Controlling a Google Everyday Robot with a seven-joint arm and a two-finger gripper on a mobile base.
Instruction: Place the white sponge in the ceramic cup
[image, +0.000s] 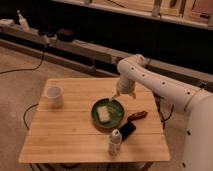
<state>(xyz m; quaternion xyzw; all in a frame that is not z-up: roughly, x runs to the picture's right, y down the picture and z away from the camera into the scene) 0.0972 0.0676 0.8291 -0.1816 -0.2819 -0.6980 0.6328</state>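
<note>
In the one camera view, my white arm (150, 80) reaches in from the right of the frame and bends down over the middle of the light wooden worktop (60, 135). At its end my tool (115, 97) points down and slightly left, its tip just above the upper right rim of the round dark green plate (118, 111). The tool is wide open, and I see nothing in its hold. The white sponge (103, 113), a small flat cream-coloured soft block, lies flat in the middle of that plate, just below and left of the tool and apart from it.

I judge that I am placed here because the pick-up comes first. A flat block in a shallow dish is best taken from above, and the plate's raised rim leaves little room to come in from the side.

The ceramic cup (54, 96), a white cylindrical mug, stands upright at the left of the frame, well apart from the plate. Its open mouth faces up, so the sponge could be dropped in from overhead. Only bare wood lies between plate and cup.

A small white bottle (115, 141) stands at lower centre, with a black object (127, 131) just beside it. A reddish-brown object (137, 116) lies right of the plate. All three sit away from the leftward path to the cup, so I expect no trouble from them.
</note>
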